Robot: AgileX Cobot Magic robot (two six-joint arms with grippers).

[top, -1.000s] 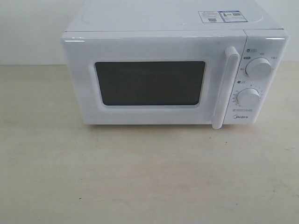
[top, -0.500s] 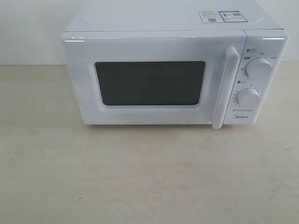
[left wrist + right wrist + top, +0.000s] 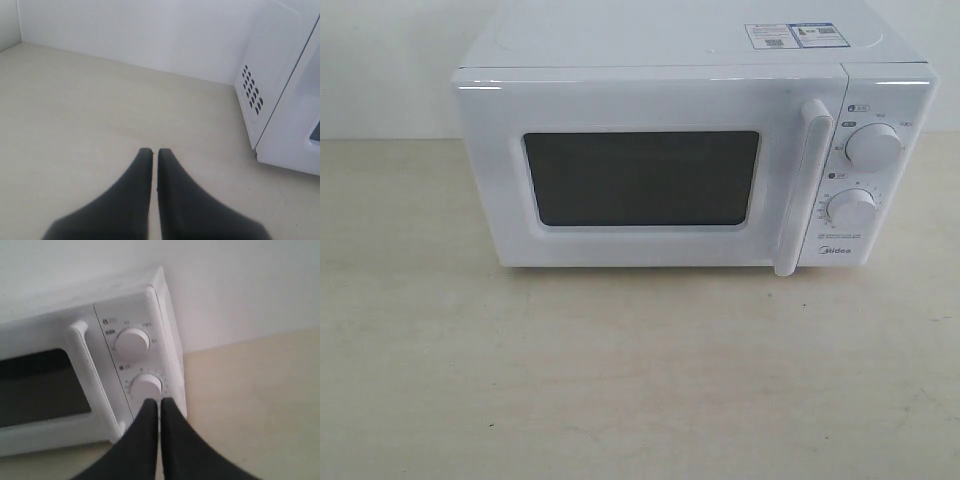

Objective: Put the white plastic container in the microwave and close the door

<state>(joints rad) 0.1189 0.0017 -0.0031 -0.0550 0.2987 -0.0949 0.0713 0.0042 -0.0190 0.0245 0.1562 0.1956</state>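
Observation:
The white microwave [image 3: 695, 160] stands at the back of the table with its door [image 3: 650, 170] shut, dark window facing me and the tall bar handle [image 3: 804, 185] beside two round knobs. The white plastic container is out of view in every frame. My left gripper [image 3: 151, 151] is shut and empty above bare table, with the microwave's vented side [image 3: 270, 70] off to one side. My right gripper [image 3: 160, 401] is shut and empty in front of the lower knob [image 3: 146, 385], near the microwave [image 3: 125, 340] panel. Neither gripper shows in the exterior view.
The pale beige table [image 3: 620, 380] spreads in front of the microwave. A white wall [image 3: 140, 30] runs behind it. A sticker [image 3: 790, 35] sits on the microwave's top.

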